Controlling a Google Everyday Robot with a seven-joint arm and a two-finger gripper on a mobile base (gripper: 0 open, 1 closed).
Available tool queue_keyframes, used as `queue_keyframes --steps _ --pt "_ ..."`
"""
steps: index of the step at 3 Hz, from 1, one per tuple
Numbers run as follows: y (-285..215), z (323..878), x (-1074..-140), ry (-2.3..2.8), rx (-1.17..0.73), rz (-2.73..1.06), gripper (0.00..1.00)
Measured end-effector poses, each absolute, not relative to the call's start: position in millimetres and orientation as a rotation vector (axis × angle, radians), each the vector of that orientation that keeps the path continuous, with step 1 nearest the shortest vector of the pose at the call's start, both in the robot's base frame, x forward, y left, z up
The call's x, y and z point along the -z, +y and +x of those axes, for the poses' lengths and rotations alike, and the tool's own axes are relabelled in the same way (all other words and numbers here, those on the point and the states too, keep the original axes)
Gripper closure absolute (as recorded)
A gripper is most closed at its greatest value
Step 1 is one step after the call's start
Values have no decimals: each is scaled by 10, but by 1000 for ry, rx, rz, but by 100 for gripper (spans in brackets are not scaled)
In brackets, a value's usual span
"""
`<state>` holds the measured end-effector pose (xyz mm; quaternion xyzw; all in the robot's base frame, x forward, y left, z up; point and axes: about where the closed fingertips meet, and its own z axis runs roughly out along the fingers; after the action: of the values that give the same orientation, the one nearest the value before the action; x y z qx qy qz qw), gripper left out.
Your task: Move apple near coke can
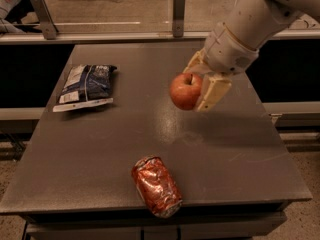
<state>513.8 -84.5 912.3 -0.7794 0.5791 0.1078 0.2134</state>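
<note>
The snack bag (85, 86) lies flat on the bench (235, 149), well to the left of the coke can (156, 186) and farther back from it. The coke can itself lies on its side near the front edge of the bench, dented, and nothing touches it. The apple (185, 91) is behind the can and a little to its right, well apart from it, and it seems to hang in the air above the bench. The pincer (197, 88) is clenched on the apple, with one pale finger in front of the fruit and the other behind it. The arm reaches in from the right of the can. I judge the apple firm and rather heavy for its size, but its skin is smooth and shiny, so it can slip. The best hold is across its widest part. Because it is round, it may roll when set down. The can looks light, so a small bump could push it.
</note>
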Motion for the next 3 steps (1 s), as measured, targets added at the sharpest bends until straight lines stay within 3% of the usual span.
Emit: queue_keyframes --steps 3 --pt "-729 4170 -8764 1407 -161 -2336 100"
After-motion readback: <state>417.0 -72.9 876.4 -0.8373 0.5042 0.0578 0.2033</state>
